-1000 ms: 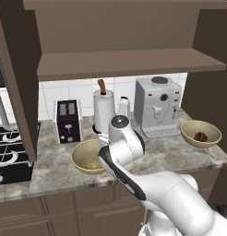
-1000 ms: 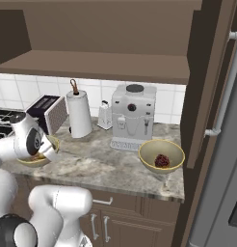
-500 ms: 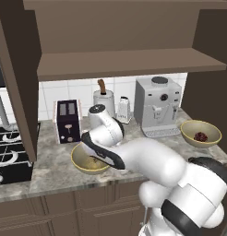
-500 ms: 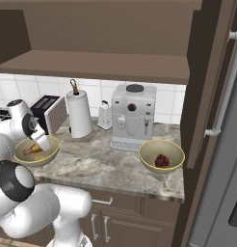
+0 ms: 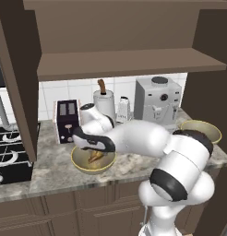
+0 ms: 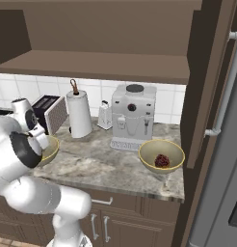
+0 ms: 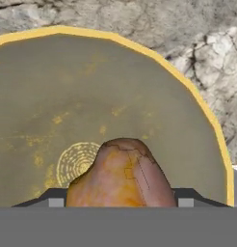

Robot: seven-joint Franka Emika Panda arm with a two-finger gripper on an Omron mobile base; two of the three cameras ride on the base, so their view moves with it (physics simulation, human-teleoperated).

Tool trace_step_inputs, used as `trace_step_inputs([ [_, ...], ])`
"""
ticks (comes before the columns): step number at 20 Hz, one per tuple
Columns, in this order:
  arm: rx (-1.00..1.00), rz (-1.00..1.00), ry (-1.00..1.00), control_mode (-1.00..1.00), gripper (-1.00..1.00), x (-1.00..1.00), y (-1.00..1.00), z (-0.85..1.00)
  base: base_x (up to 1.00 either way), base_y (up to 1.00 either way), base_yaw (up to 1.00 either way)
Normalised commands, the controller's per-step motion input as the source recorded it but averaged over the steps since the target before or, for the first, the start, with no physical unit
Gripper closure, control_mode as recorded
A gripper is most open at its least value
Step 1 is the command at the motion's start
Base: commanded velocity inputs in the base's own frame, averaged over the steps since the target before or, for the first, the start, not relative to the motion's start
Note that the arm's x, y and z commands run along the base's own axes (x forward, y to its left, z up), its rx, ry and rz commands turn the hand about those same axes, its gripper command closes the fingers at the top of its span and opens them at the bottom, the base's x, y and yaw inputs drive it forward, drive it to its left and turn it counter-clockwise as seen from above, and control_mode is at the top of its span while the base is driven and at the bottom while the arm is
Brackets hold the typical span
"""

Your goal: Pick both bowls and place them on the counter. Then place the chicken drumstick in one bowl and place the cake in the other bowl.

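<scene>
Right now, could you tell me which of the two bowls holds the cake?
The bowl by the tall cabinet, right of the coffee machine, holds the cake; the other bowl, by the toaster, holds the chicken drumstick.

The setting is a rendered domestic kitchen. A grey-beige marbled stone counter runs over brown wooden cabinets with metal handles. The back wall is white tile. On the worktop stand a toaster, a paper towel roll on a holder, and a coffee machine. A stovetop adjoins the left end. A dark wooden shelf hangs above, and a refrigerator door handle shows at the right.
</scene>
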Motion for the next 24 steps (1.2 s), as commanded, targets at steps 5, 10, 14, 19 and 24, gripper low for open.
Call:
trace_step_inputs([
  [5,-0.01,0.00,0.08,-1.00,1.00,0.20,0.16,-0.29,0.00,0.00,0.00],
  [10,0.00,0.00,0.01,-1.00,1.00,0.17,0.02,-0.28,0.00,0.00,0.00],
  [14,0.00,0.00,0.00,-1.00,1.00,0.07,0.00,-0.19,0.00,0.00,0.00],
  [19,0.01,0.00,0.00,-1.00,1.00,0.05,0.00,-0.08,0.00,0.00,0.00],
  [24,0.05,0.00,-0.02,-1.00,-1.00,-0.14,-0.04,-0.01,0.00,0.00,0.00],
])
